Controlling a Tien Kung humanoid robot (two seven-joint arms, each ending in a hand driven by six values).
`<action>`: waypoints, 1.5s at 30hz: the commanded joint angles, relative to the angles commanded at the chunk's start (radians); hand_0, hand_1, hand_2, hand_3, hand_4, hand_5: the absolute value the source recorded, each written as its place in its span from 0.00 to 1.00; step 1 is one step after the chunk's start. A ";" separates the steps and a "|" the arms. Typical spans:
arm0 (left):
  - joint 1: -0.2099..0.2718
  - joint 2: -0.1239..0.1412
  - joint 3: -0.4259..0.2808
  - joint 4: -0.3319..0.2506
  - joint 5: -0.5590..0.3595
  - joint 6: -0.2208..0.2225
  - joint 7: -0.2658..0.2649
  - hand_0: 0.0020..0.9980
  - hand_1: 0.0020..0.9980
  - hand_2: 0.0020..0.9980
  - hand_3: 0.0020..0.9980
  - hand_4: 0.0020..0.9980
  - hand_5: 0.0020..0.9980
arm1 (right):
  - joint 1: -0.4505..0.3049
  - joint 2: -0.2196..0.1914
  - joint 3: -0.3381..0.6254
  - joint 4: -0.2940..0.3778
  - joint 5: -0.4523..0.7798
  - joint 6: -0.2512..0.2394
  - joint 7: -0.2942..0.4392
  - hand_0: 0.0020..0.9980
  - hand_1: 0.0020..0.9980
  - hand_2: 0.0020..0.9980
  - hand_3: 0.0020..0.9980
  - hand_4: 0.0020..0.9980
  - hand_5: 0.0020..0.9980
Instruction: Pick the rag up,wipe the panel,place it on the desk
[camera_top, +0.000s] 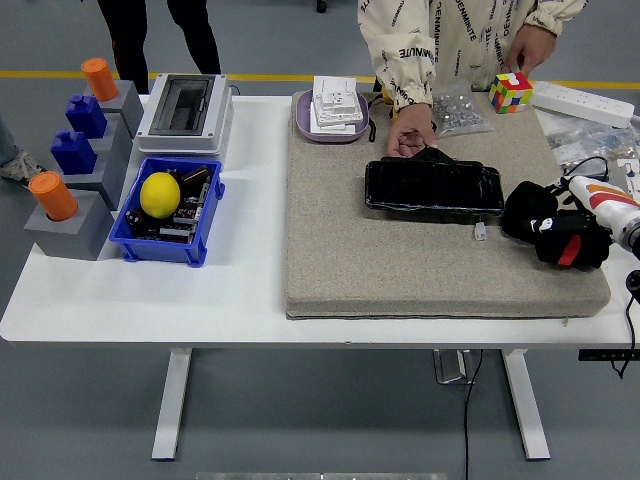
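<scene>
The black panel (433, 187) lies on the grey mat (400, 260), near its middle. A bunched black rag (525, 208) sits on the mat just right of the panel. My right hand (568, 243), black with a red mark, comes in from the right edge, its fingers curled on the rag's right side, low on the mat. A person's hand (410, 135) rests on the panel's far edge. My left arm is out of view.
A small white connector (480, 232) lies in front of the panel. A purple tray of white parts (335, 108), a bag of screws (458, 110) and a colour cube (510, 92) stand at the back. A blue bin with a yellow ball (165, 205) stands at the left.
</scene>
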 joint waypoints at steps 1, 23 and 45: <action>0.000 0.000 0.001 0.000 0.000 0.000 0.000 0.65 0.69 0.73 0.56 0.60 0.47 | -0.001 0.001 0.002 -0.002 -0.001 -0.001 0.001 0.77 0.71 0.78 0.77 1.00 0.64; 0.000 0.001 0.010 0.000 -0.005 -0.001 0.001 0.65 0.69 0.73 0.57 0.60 0.47 | -0.011 0.034 0.009 -0.037 0.007 -0.125 0.031 0.73 0.67 0.74 0.74 1.00 0.62; -0.002 -0.002 0.007 0.000 -0.006 -0.001 0.001 0.65 0.69 0.74 0.56 0.60 0.47 | -0.014 0.066 0.025 -0.089 -0.005 -0.144 0.047 0.72 0.66 0.74 0.74 1.00 0.61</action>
